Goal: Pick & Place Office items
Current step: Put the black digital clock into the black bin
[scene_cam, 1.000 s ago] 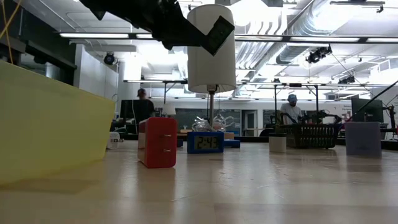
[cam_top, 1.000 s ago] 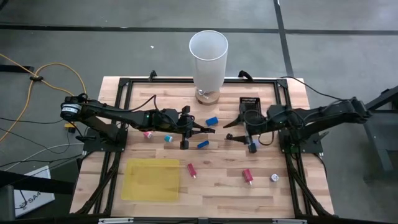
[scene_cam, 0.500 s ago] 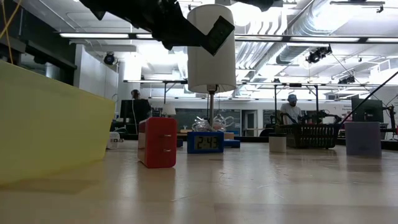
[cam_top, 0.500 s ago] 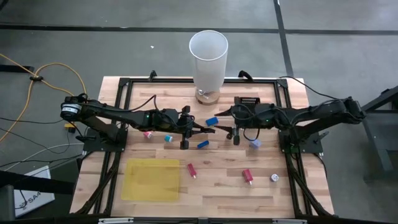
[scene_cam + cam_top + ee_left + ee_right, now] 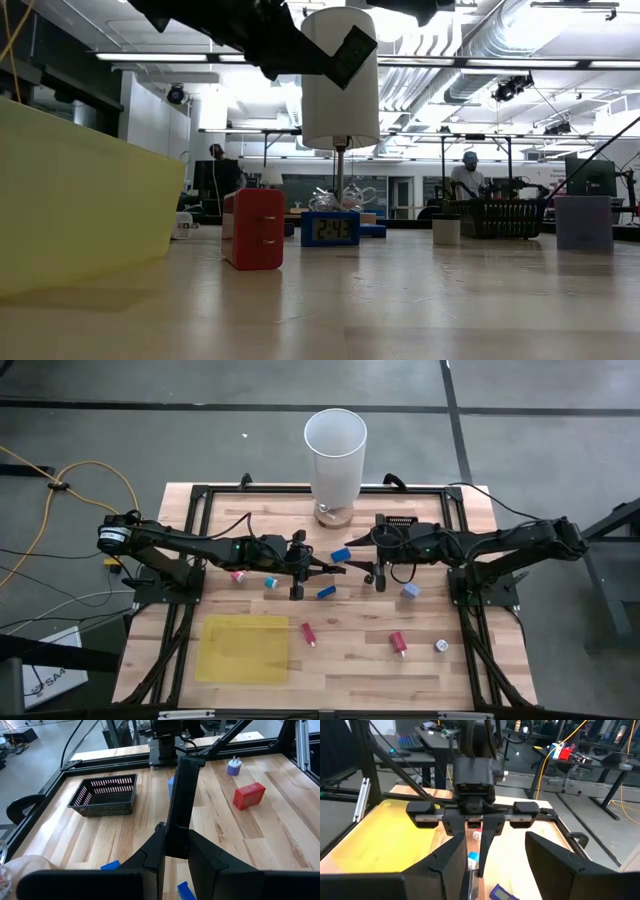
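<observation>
Left end effector (image 5: 335,569) hovers at bench (image 5: 470,670) centre, fingers closed on a long dark object. Right end effector (image 5: 363,558) faces it from 3 o'clock, fingers spread, empty. Office items lie scattered: blue block (image 5: 341,553) between the two tips, second blue block (image 5: 326,592) at 6 o'clock of them, red pieces (image 5: 398,644) toward 5 o'clock, pale piece (image 5: 410,590) under the right arm. They look tiny, light, rigid, probably slick plastic; best pinched across flat sides, low, since they could skid or tip.
</observation>
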`<action>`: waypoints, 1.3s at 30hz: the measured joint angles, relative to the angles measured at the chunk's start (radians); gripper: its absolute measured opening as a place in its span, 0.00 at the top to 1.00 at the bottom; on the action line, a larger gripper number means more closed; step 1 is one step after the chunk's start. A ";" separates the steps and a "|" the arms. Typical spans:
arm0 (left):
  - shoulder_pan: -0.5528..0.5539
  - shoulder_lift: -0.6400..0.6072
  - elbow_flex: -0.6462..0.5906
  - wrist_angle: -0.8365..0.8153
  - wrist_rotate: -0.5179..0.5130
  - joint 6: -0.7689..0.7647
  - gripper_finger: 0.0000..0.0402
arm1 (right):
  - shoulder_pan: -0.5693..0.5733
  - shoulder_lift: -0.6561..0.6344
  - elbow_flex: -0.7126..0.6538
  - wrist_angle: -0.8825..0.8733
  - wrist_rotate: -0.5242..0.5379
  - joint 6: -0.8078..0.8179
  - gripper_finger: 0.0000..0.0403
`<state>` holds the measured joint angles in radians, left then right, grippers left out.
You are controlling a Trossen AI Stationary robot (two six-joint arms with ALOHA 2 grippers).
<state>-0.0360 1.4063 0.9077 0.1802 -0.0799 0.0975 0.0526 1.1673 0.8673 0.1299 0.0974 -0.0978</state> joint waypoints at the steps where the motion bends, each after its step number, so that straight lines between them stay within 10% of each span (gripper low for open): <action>1: 0.000 0.000 0.000 0.000 0.000 0.000 0.86 | 0.004 0.005 0.000 -0.002 0.000 0.000 0.53; 39: 0.000 0.000 0.000 -0.015 -0.056 -0.052 0.86 | 0.026 0.095 0.000 -0.071 0.036 0.046 0.53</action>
<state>-0.0360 1.4063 0.9077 0.1654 -0.1362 0.0458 0.0788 1.2625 0.8673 0.0589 0.1329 -0.0521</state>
